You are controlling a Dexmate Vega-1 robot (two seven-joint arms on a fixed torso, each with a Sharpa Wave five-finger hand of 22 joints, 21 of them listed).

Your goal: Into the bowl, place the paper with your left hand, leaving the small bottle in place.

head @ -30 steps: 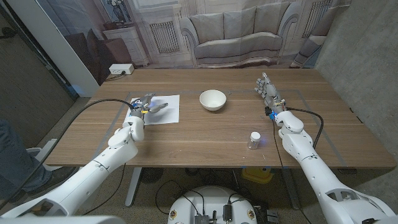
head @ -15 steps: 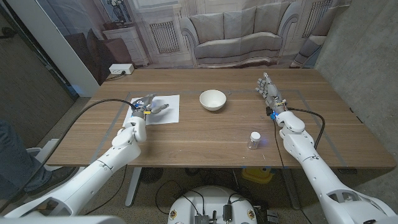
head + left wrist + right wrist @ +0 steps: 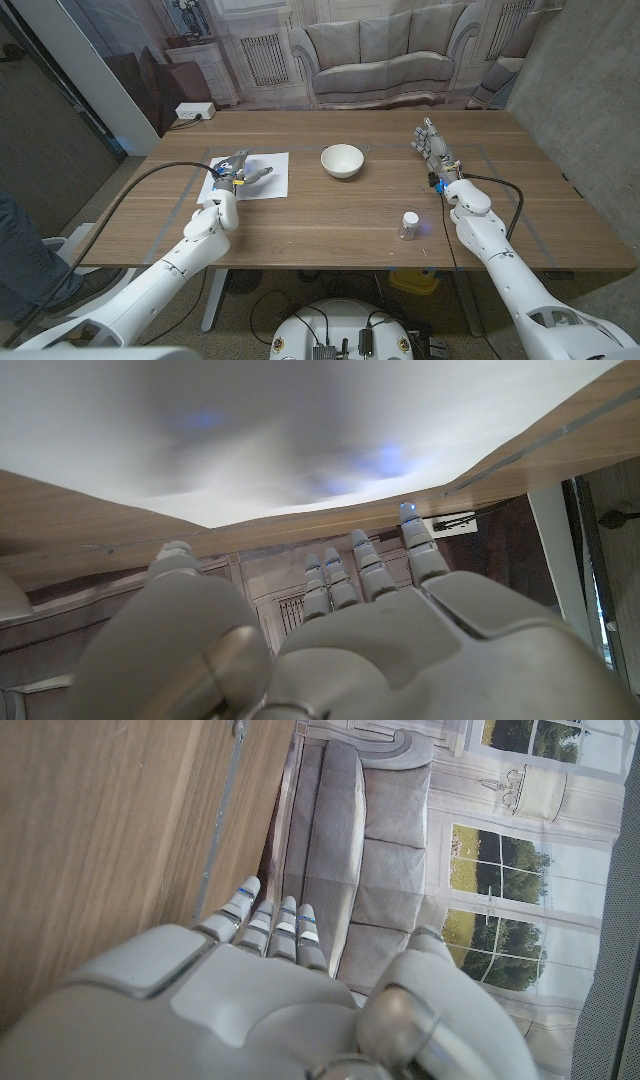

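Observation:
A white sheet of paper (image 3: 272, 181) lies on the wooden table at the far left. My left hand (image 3: 237, 171) is over the sheet's left part with its fingers stretched out and apart, holding nothing; whether it touches the sheet I cannot tell. In the left wrist view the paper (image 3: 300, 430) spreads just past my left hand's (image 3: 340, 640) fingertips. A white bowl (image 3: 342, 160) stands at the far middle, to the right of the paper. The small bottle (image 3: 409, 224) stands upright nearer the front right. My right hand (image 3: 432, 146) stands at the far right, fingers straight and empty.
Faint tape lines mark the table (image 3: 320, 225) around both sides. In the right wrist view my right hand (image 3: 250, 990) reaches along the table's far edge (image 3: 215, 870), with a printed sofa backdrop (image 3: 380, 60) behind it.
My left arm has edged slightly to the right, bringing the hand a little further over the paper. The right arm, bowl and bottle have not moved.

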